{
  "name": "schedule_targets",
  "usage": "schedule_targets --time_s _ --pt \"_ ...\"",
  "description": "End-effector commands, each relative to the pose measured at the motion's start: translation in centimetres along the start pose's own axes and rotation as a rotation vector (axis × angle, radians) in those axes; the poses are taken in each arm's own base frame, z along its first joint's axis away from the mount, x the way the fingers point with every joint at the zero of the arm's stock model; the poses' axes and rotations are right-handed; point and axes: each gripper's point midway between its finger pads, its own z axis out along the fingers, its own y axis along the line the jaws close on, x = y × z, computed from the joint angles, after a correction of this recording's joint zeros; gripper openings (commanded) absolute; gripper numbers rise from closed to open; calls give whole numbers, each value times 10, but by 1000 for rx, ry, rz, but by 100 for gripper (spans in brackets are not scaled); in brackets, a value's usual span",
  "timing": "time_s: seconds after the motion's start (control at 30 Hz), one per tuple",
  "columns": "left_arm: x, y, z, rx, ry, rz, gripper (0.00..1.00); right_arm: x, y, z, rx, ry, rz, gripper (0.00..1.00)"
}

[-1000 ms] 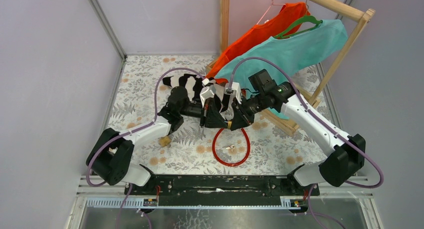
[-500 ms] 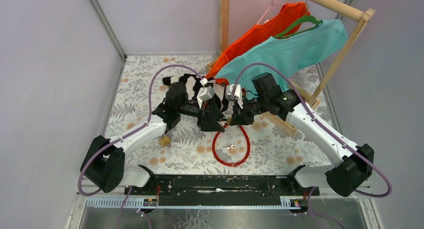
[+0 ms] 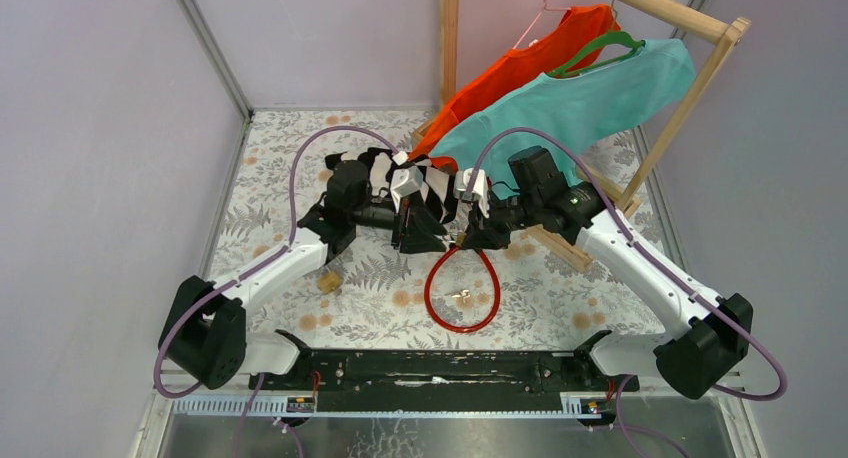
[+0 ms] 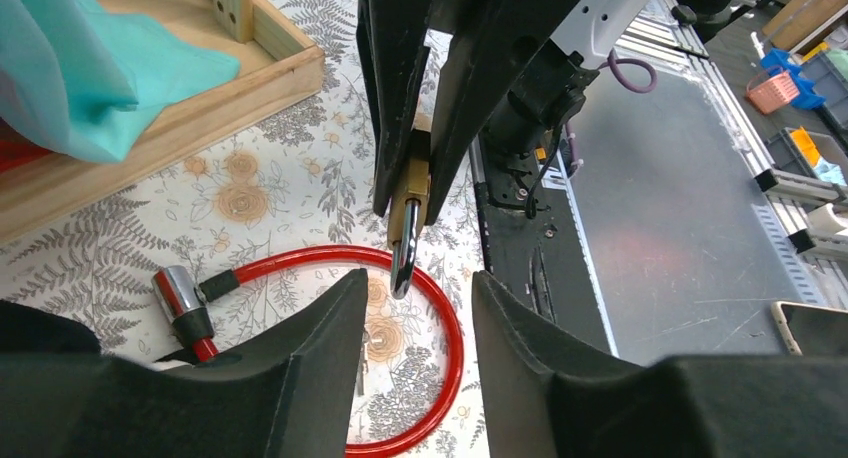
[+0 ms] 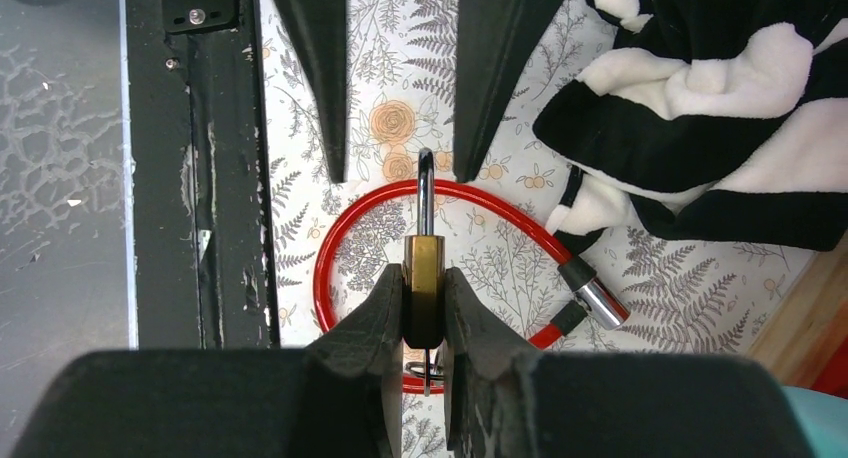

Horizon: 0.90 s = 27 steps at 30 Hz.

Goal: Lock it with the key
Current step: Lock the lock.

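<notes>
My right gripper (image 3: 468, 238) (image 5: 423, 270) is shut on a brass padlock (image 5: 424, 290), its steel shackle pointing away from me at the left gripper. The padlock also shows in the left wrist view (image 4: 415, 183), with its shackle (image 4: 403, 253) just ahead of my open, empty left gripper (image 3: 425, 233) (image 4: 420, 278). A small key (image 3: 462, 296) (image 4: 358, 363) lies on the table inside a red cable loop (image 3: 430, 298) (image 4: 445, 318) (image 5: 330, 243). The cable's metal end (image 4: 175, 293) (image 5: 600, 300) lies beside the loop.
A black-and-white striped cloth (image 3: 375, 166) (image 5: 700, 88) lies behind the grippers. A wooden rack (image 3: 560, 248) with an orange shirt (image 3: 520, 63) and a teal shirt (image 3: 590, 98) stands at the back right. A small tan object (image 3: 328, 281) lies left of the loop.
The two grippers, close together a second ago, have drawn slightly apart. The left gripper has backed off to the left and farther back. The right still holds the padlock.
</notes>
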Motion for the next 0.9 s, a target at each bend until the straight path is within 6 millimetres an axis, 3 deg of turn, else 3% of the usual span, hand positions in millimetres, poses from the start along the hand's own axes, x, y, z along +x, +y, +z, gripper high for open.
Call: schedule_targets --time_s 0.0,0.07,0.23,0.33,0.5,0.6,0.77,0.87 --pt "-6 0 -3 -16 -7 22 43 -16 -4 -8 37 -55 -72 0" --pt "-6 -1 -3 -12 -7 26 35 -17 -4 -7 35 -58 -66 0" --pt "-5 -2 2 4 0 16 28 -23 -4 -5 13 -74 -51 0" --pt "-5 -4 8 17 6 12 14 -27 -3 -3 -8 -84 -40 0" --pt "-2 -11 19 53 21 6 0 -37 -4 4 -32 -108 -25 0" --pt "0 -12 22 63 26 -7 0 -39 -6 9 -33 -109 -23 0" --pt "4 -11 19 44 26 7 13 -30 -12 9 10 -92 -36 0" --pt "3 -10 17 36 24 14 14 -25 -13 9 23 -81 -36 0"
